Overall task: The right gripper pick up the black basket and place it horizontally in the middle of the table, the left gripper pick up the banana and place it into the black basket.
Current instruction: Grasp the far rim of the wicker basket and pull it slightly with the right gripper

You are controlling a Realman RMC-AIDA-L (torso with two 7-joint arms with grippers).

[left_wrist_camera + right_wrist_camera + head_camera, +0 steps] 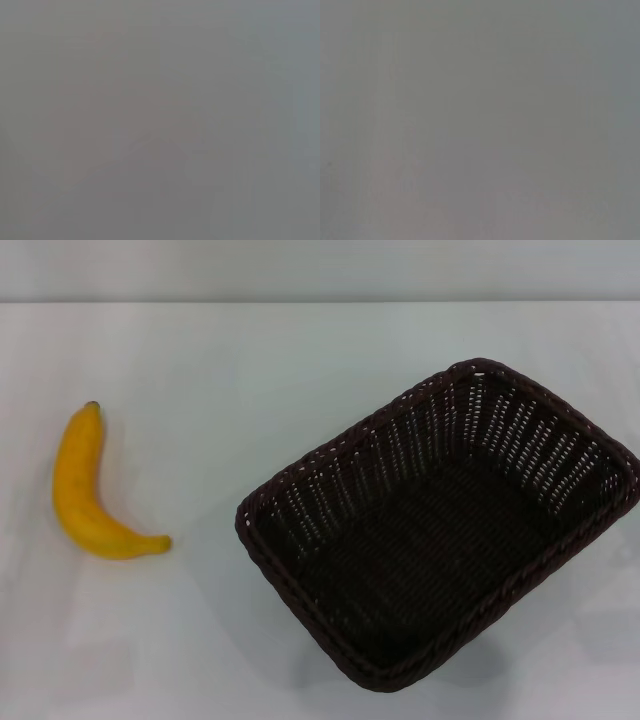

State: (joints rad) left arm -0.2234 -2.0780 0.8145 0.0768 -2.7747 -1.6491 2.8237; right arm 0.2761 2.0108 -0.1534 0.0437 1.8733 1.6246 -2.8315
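Observation:
The black basket (440,530) stands upright on the white table (250,370), right of the middle, turned at a slant with one corner toward the far right. It is empty inside. The yellow banana (88,490) lies on the table at the left, its dark stem tip pointing away and its curve bowing toward the left edge. The two lie well apart. Neither gripper shows in the head view. Both wrist views show only a plain grey blur with no object in them.
The table's far edge meets a pale wall along the top of the head view. Bare table lies between the banana and the basket and along the front.

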